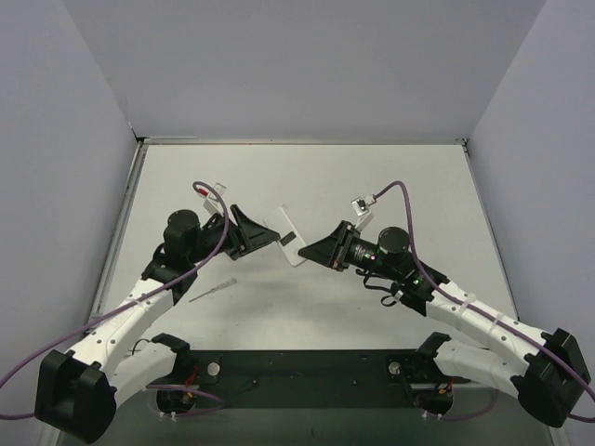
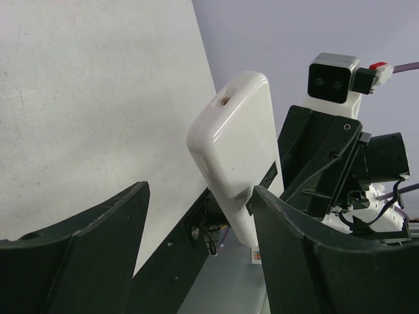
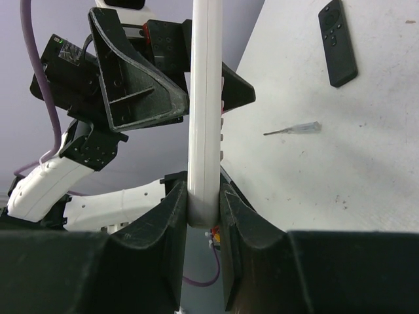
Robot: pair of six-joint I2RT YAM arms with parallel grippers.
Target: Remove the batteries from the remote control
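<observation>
A white remote control (image 1: pixel 286 229) hangs in the air between the two arms. My right gripper (image 3: pixel 204 196) is shut on one end of it, both pads pressed against its flat faces. The rest of the remote (image 3: pixel 205 98) sticks out roughly level from those jaws. My left gripper (image 2: pixel 200 196) is open at the remote's long side. Its right finger (image 2: pixel 288 235) sits close beside the casing and its left finger (image 2: pixel 98 229) stands well away. A black label shows on the remote's side. No batteries are in view.
A slim black remote with buttons (image 3: pixel 338 42) lies on the white table (image 1: pixel 307 177). A thin clear pointed tool (image 1: pixel 212 291) lies near the left arm, the same tool (image 3: pixel 294 129) showing in the right wrist view. Grey walls enclose the table.
</observation>
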